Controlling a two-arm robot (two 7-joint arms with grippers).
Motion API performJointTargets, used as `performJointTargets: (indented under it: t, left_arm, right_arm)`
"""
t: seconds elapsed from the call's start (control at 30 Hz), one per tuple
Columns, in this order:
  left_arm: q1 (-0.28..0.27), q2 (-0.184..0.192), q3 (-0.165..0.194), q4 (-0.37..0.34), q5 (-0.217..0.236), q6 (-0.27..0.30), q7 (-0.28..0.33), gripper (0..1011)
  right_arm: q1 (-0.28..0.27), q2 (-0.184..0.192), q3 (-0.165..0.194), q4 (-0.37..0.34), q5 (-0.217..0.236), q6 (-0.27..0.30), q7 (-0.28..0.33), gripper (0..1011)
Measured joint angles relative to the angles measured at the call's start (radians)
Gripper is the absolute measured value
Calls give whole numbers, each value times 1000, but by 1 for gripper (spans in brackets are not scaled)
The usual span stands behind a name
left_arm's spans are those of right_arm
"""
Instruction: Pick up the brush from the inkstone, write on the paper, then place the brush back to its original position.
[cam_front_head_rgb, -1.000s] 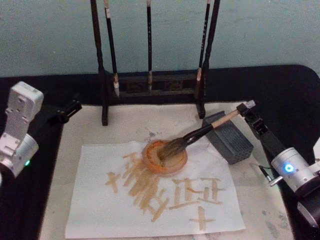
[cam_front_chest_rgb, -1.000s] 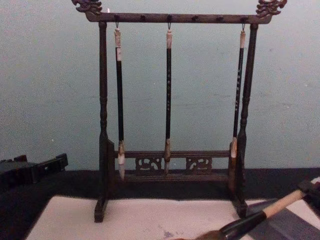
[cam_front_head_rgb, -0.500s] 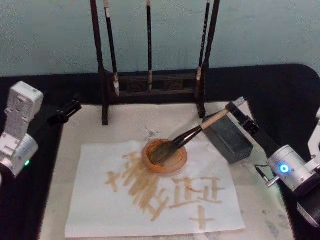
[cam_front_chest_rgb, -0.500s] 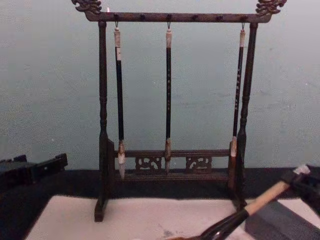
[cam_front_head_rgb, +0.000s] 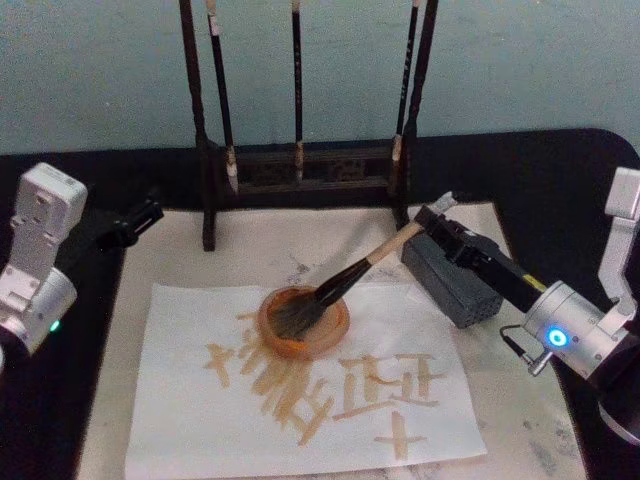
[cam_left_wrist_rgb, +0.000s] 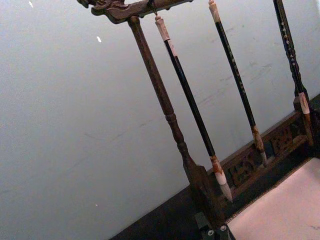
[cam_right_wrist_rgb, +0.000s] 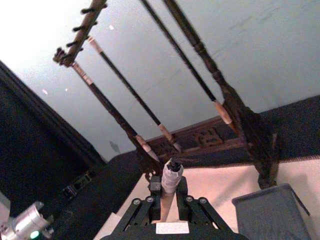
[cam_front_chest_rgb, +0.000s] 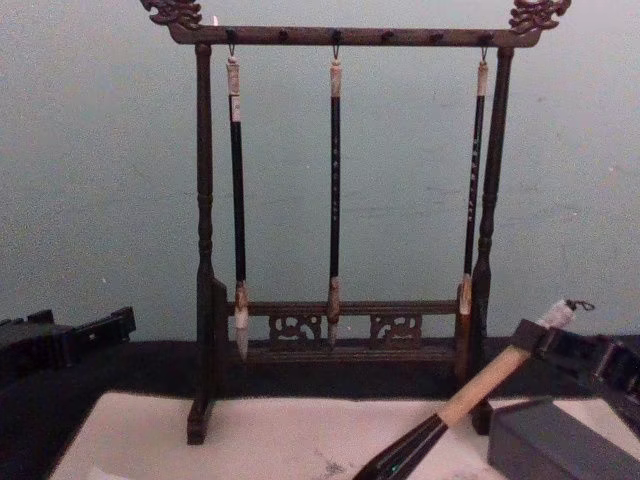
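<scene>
While your right gripper (cam_front_head_rgb: 434, 222) is clamped on the top end of the brush (cam_front_head_rgb: 352, 273), likely light and stiff, its soft bristles sit in the orange dish (cam_front_head_rgb: 305, 349) on the paper (cam_front_head_rgb: 170, 420), left of the inkstone (cam_front_head_rgb: 452, 290), so press gently; left gripper (cam_front_head_rgb: 128, 224) parked far left

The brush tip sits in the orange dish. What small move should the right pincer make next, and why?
Probably lift the brush clear of the orange dish. The right pincer grips its top end, the bristles rest inside the dish, and the paper already carries strokes, so the inkstone beside it is likely next. The left pincer is parked at the left.
</scene>
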Motion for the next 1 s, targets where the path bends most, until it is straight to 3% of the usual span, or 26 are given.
performJointTargets:
  t: [0.63,1.0]
  left_arm:
    - [0,0,0,0,0,0,0,1002]
    - [0,0,0,0,0,0,0,1002]
  right_arm:
    - [3,54,-28,-144,-101,63,-60,185]
    - [34,99,-67,-237,-176,140,-100,181]
